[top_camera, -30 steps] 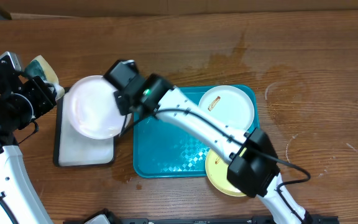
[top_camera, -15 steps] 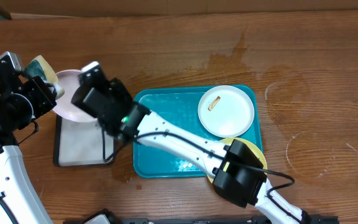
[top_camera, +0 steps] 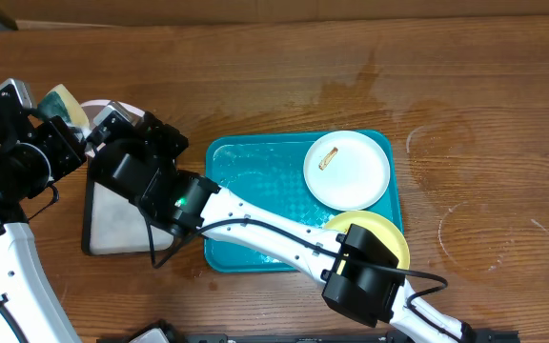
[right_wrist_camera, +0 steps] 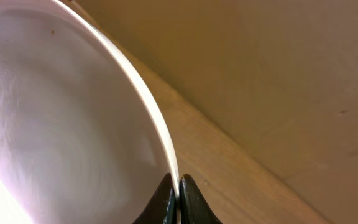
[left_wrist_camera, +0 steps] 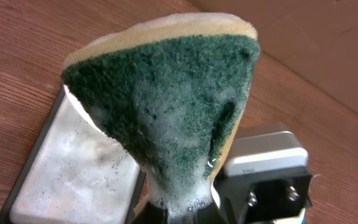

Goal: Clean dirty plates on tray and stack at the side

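My right gripper (right_wrist_camera: 178, 186) is shut on the rim of a white plate (right_wrist_camera: 61, 124) and holds it tilted over the far left; in the overhead view only its edge (top_camera: 98, 103) shows past the right wrist (top_camera: 136, 157). My left gripper (left_wrist_camera: 179, 211) is shut on a soapy green-and-yellow sponge (left_wrist_camera: 166, 99), which also shows in the overhead view (top_camera: 65, 103), next to that plate. The turquoise tray (top_camera: 246, 229) holds a white plate (top_camera: 347, 170) with a brown smear. A pale yellow-green plate (top_camera: 381, 234) sits at the tray's front right corner, partly under my right arm.
A black-rimmed tray with a foamy white surface (top_camera: 112, 224) lies left of the turquoise tray, below both grippers; it also shows in the left wrist view (left_wrist_camera: 73, 174). A cardboard wall (top_camera: 284, 10) runs along the back. Wet marks (top_camera: 427, 143) are on the wood to the right.
My right arm has carried the white plate leftward from above the black-rimmed tray toward the sponge and tipped it up on edge. The left arm has not moved.
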### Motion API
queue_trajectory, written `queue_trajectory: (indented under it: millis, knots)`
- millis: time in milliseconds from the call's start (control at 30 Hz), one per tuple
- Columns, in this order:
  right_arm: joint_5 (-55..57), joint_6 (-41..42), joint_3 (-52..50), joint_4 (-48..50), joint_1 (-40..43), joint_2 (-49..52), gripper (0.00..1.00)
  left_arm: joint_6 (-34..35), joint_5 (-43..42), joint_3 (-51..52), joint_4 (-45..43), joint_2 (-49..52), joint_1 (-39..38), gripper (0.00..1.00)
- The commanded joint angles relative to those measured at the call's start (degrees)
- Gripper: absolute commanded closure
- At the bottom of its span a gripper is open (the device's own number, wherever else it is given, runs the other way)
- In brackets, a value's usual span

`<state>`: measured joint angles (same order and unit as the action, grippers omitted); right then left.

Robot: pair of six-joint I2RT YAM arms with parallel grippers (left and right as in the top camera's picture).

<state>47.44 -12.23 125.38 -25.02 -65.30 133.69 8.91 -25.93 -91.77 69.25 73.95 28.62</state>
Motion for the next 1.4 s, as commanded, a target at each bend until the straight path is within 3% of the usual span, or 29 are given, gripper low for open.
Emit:
queue_trajectory:
  millis: [0, 333, 600, 800, 900, 1167, 1267, 1367]
  knots:
    - [4.2, -1.6, 1.3, 2.4, -0.8, -0.4, 0.96, 0.5, -0.7, -1.2, -0.1, -0.2, 0.3, 0.96]
    - [4.8, 0.6, 1.3, 1.3, -0.9, -0.4, 0.96, 0.5, -0.7, -1.2, -0.1, -0.2, 0.3, 0.96]
    - [3.8, 12.5, 1.3, -2.3, 0.2, -0.4, 0.96, 0.5, -0.7, -1.2, 0.0, -0.2, 0.3, 0.96]
    - [-4.1, 13.9, 1.3, -5.0, 0.7, -0.4, 0.96, 0.5, -0.5, -1.2, 0.0, -0.2, 0.3, 0.95]
    - [-5.4, 20.4, 1.3, -7.8, 1.4, -0.4, 0.96, 0.5, -0.4, -1.2, 0.0, -0.2, 0.3, 0.95]
    - [-34.7, 32.5, 1.9, -12.5, 10.7, -3.5, 0.96, 0.5, 2.1, -1.2, 0.3, -0.2, 0.2, 0.96]
    - [-45.7, 33.6, 1.9, -14.1, 15.4, -5.6, 0.96, 0.5, 2.1, -1.2, 0.4, -0.2, 0.2, 0.96]
    - [-48.6, 36.0, 1.9, -18.8, 20.0, -7.5, 0.96, 0.5, 2.1, -1.2, 0.5, -0.2, 0.2, 0.96]
